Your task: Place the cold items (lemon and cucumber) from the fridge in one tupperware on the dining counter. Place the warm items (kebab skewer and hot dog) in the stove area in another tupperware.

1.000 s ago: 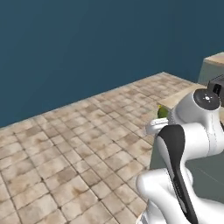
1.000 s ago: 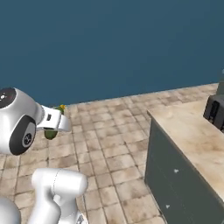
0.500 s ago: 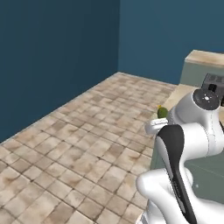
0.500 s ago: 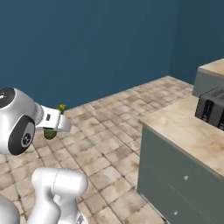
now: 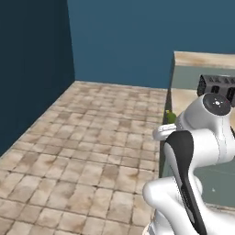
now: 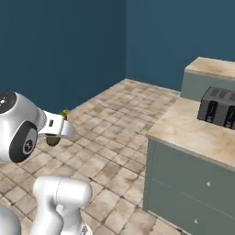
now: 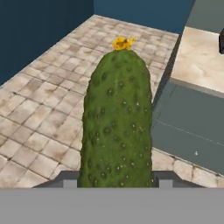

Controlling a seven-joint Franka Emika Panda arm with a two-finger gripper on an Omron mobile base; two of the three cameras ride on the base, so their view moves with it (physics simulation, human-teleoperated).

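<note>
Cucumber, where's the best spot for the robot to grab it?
Near its lower end, as now: the claw squeezes the cucumber from both long sides, leaving the yellow-flowered tip sticking out free. It is long and rounded, so pinching across its narrow width fits best.

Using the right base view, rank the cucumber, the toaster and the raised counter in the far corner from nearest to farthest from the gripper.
1. Cucumber: held in the gripper, at the left.
2. Toaster: on the counter to the right.
3. Raised counter: behind the toaster, by the back wall.
</note>
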